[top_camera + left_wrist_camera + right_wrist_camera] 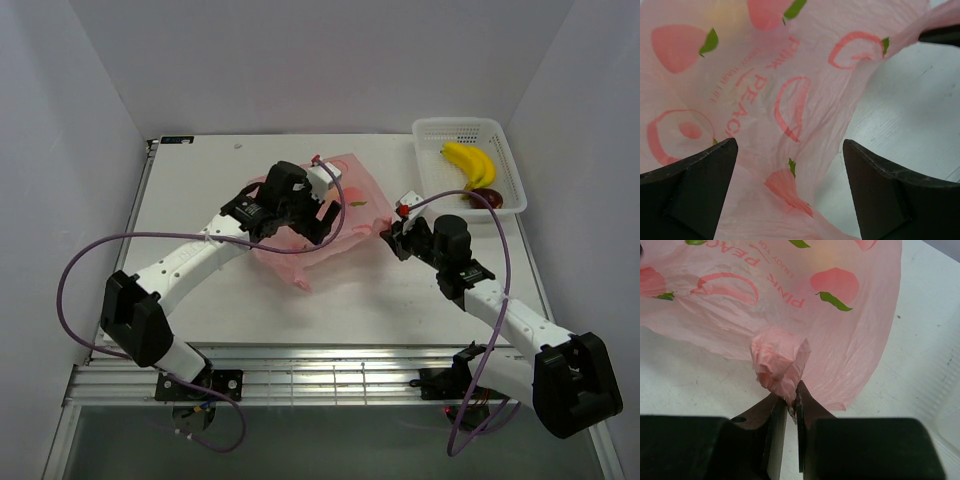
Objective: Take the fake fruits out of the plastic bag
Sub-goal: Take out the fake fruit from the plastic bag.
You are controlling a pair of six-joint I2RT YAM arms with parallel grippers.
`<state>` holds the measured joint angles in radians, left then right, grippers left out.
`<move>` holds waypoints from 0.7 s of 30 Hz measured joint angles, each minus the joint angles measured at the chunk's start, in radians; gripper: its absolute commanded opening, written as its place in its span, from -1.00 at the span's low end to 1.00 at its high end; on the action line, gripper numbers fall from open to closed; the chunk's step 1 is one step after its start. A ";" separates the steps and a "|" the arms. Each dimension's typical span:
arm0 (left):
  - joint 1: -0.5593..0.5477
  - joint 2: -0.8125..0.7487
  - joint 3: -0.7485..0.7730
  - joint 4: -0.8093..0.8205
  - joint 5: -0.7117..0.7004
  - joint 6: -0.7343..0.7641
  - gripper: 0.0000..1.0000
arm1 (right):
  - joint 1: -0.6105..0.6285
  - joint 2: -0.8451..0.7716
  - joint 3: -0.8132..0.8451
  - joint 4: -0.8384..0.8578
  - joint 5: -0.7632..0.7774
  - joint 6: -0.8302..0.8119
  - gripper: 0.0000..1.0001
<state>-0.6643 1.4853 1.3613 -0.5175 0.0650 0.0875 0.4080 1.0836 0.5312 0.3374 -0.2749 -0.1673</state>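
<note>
Over the plastic bag (805, 75) the left gripper (790, 150) gapes wide; the right gripper (792, 404) pinches its bunched corner.

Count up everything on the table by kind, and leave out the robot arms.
plastic bag: 1
white basket: 1
banana bunch, in the basket: 1
dark red piece beside the bananas: 1
Total: 4
Any fruit inside the bag is hidden.

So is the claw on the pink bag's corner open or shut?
Shut. The right gripper pinches a bunched bit of the plastic bag.
</note>
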 measured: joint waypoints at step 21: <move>-0.192 0.094 -0.106 -0.032 -0.450 0.100 0.96 | 0.000 -0.026 0.027 -0.054 -0.033 0.023 -0.66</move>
<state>-0.8562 1.5791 1.2556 -0.5499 -0.3851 0.1871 0.4080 1.0573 0.5583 0.2836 -0.3077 -0.1448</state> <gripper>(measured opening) 0.979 0.168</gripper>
